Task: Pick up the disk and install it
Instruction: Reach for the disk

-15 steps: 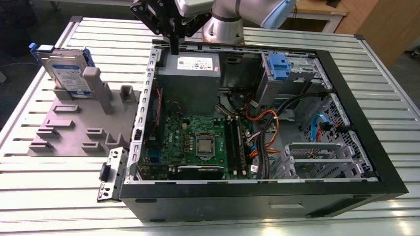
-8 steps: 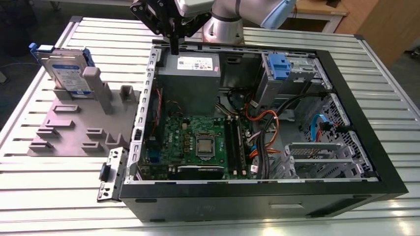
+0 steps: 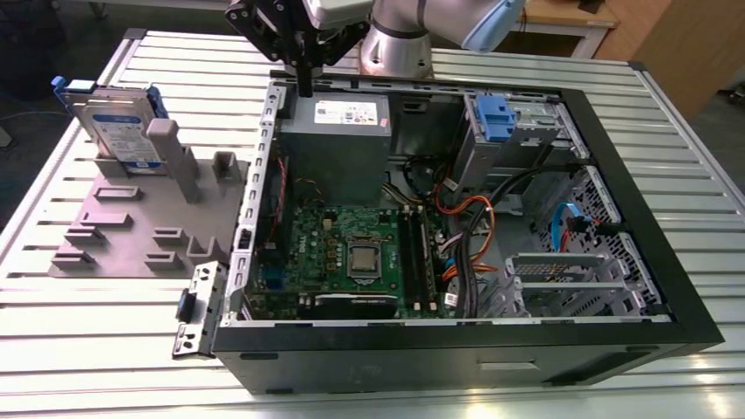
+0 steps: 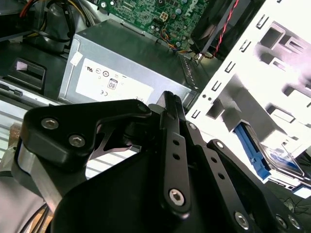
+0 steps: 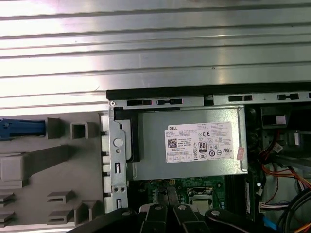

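Exterior view: I am looking at the open computer case point(image 3: 407, 349) lying on the slatted table point(image 3: 93, 349). It is holding the power supply point(image 3: 338, 131), the motherboard point(image 3: 349, 253) and, in its drive cage, a blue clip point(image 3: 495, 118). The disk point(image 3: 117, 127) is standing upright in the grey fixture point(image 3: 128, 218) beside the case, well apart from the gripper point(image 3: 305, 87), which is hovering over the case's rim near the power supply.

Second wrist view: the gripper point(image 4: 168, 99) is showing its fingers pressed together, clasping nothing, above the power supply point(image 4: 126, 63). The disk point(image 4: 279, 162) is showing beyond the case's perforated wall.

First wrist view: the disk point(image 5: 22, 128) is sitting in the fixture point(image 5: 63, 160) outside the case, and the power supply point(image 5: 189, 143) is lying in the case's corner.
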Controlling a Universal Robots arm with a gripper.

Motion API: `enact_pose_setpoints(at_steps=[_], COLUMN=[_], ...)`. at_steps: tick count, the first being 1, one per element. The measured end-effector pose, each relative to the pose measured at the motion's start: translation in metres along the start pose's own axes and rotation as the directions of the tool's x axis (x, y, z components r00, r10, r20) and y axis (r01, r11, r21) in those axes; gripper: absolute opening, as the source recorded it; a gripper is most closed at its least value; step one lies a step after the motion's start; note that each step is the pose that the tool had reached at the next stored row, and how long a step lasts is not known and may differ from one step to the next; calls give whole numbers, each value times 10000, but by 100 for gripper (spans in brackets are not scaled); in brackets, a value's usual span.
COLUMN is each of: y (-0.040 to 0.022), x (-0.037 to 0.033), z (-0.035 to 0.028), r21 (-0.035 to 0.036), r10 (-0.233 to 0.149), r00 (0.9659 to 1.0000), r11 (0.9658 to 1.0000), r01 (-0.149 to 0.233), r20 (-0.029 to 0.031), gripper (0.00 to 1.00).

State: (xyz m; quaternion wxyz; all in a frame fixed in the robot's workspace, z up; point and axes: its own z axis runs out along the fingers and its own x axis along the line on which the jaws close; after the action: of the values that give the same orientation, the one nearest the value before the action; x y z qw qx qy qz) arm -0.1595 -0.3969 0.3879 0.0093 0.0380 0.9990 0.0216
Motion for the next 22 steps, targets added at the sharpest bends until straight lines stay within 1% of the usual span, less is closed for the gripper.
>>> enact_pose_setpoints(at_steps=[22], y=[-4], x=[54], z=[-1], r21=[0], r10=[0], r00=[10000], r11=[10000], r01=[0], r20=[0], gripper=[11])
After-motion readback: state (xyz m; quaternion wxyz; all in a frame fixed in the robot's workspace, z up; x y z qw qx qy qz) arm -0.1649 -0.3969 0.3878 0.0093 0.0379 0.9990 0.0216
